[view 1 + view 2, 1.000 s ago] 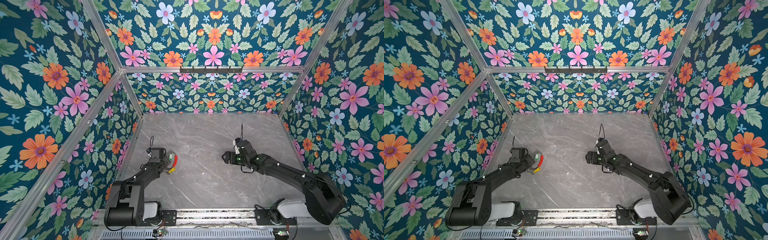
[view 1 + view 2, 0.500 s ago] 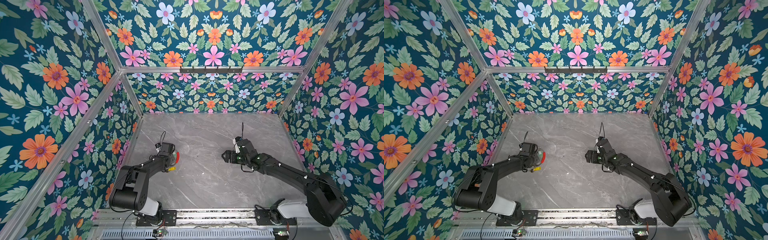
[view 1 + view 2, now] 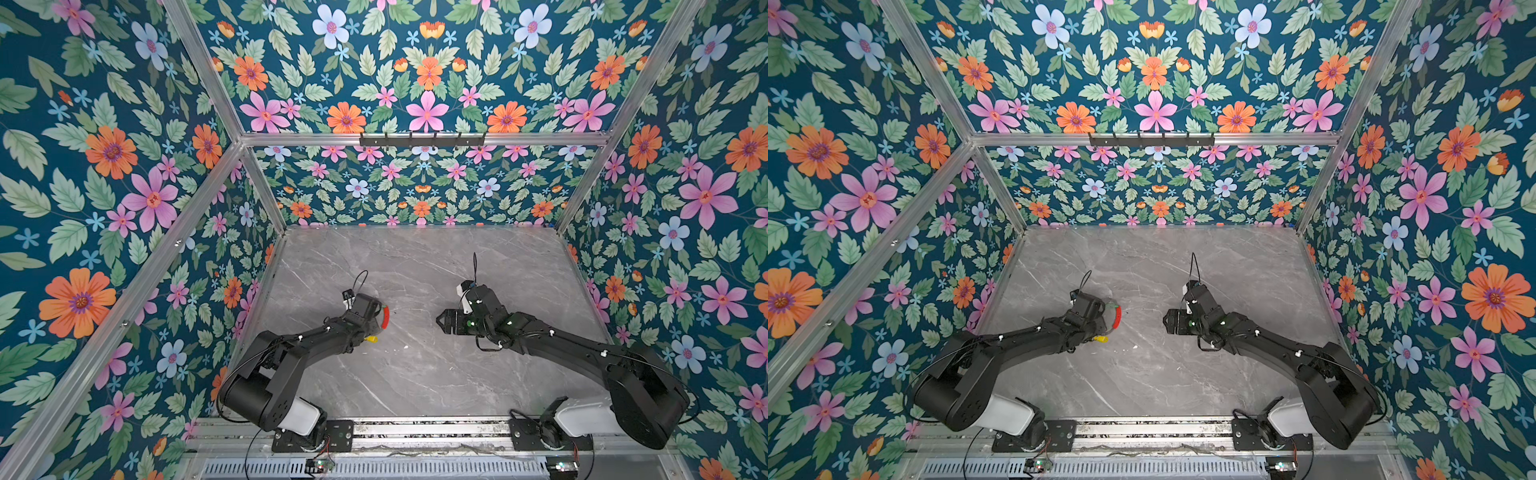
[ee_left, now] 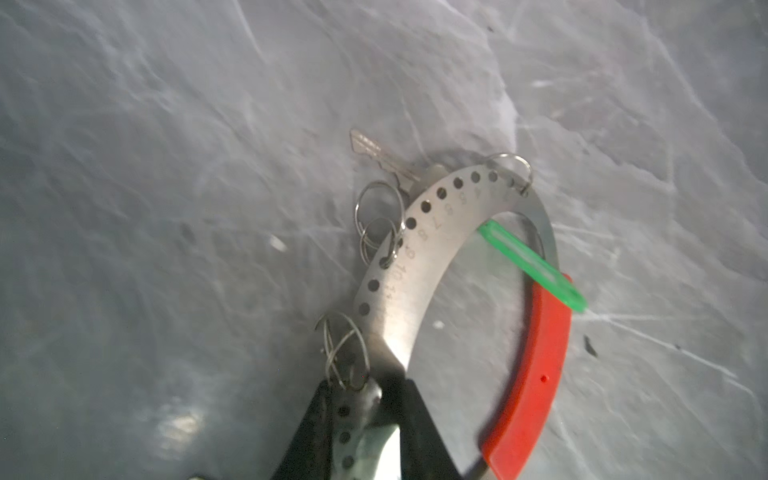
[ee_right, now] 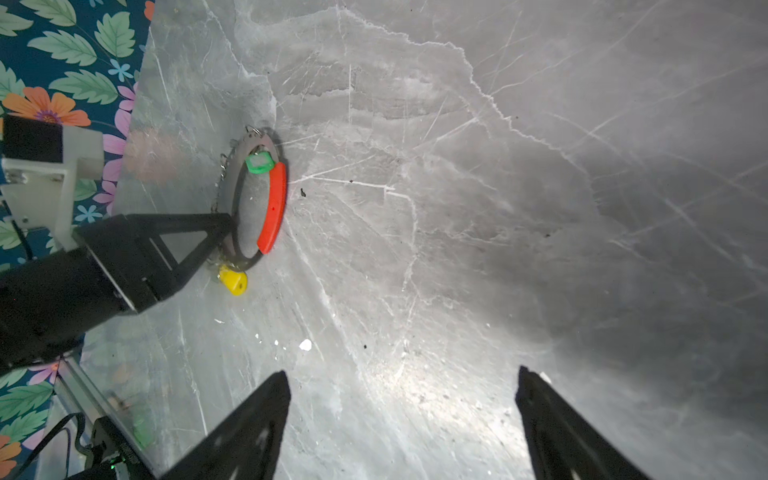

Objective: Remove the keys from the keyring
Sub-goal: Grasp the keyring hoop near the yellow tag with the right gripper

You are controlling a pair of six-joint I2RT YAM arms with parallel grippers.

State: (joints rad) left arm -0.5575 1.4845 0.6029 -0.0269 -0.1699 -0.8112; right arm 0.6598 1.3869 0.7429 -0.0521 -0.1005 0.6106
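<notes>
Looking from above, in both top views: find the keyring (image 3: 385, 318) (image 3: 1118, 318) left of the bench (image 3: 415, 374) middle, pinched in the left jaws, yellow tag (image 3: 371, 339) just beside; right jaws well apart from it. From the left wrist: see left jaws clamped on the keyring's perforated metal band, green tag (image 4: 532, 266) overlapping the red sleeve's (image 4: 536, 374) end, split rings (image 4: 378, 216) through its holes. From the right wrist: see right jaws spread wide over the bench, keyring ahead.
</notes>
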